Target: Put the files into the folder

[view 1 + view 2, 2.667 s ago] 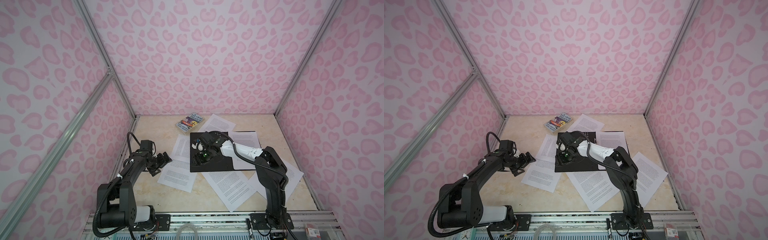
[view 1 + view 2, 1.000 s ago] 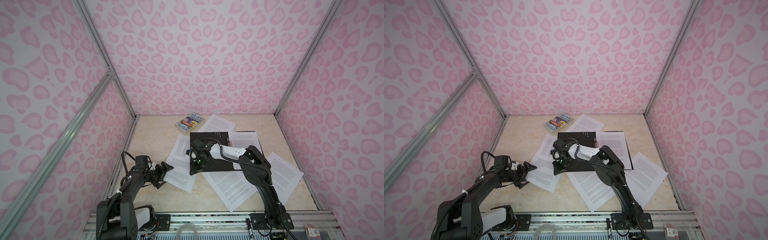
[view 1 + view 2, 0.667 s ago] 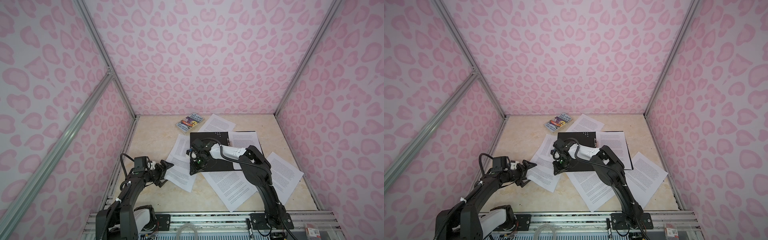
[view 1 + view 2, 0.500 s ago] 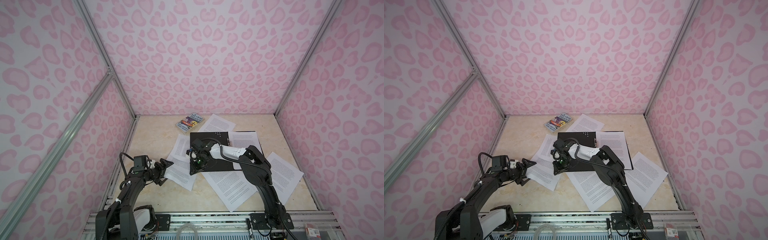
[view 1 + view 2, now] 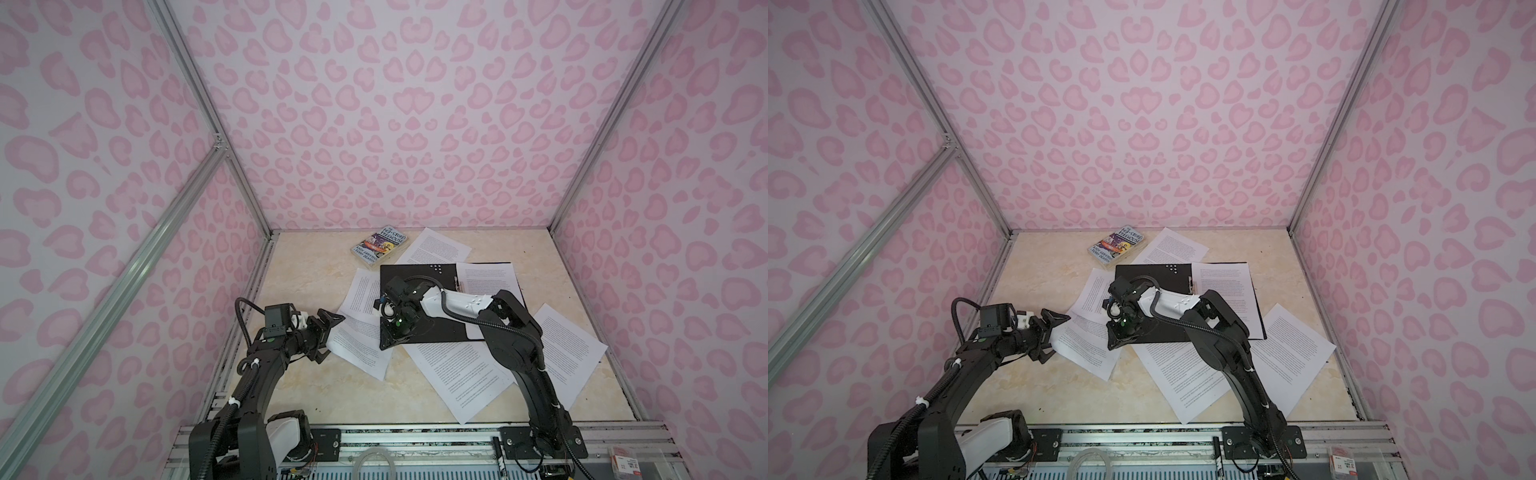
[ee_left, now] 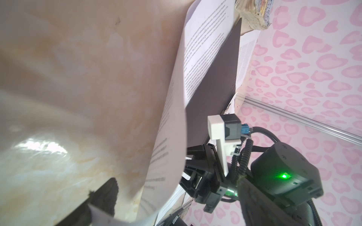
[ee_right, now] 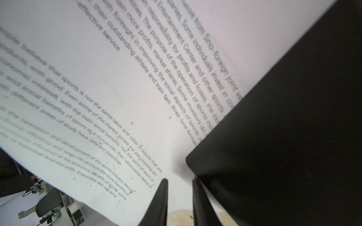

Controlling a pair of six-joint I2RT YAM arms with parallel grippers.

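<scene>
Folder lies open, black side up, on bench; 1 sheet on its right half, other files scattered around. Right gripper nearly closed at its raised corner; cannot tell if it grasps. Left gripper released, straddling front sheet edge.

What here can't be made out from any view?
- Whether the right gripper pinches the folder corner: its wrist covers the tips in both top views; right wrist view blurs there.
- How many files lie under the folder: it and the right arm cover them.
</scene>
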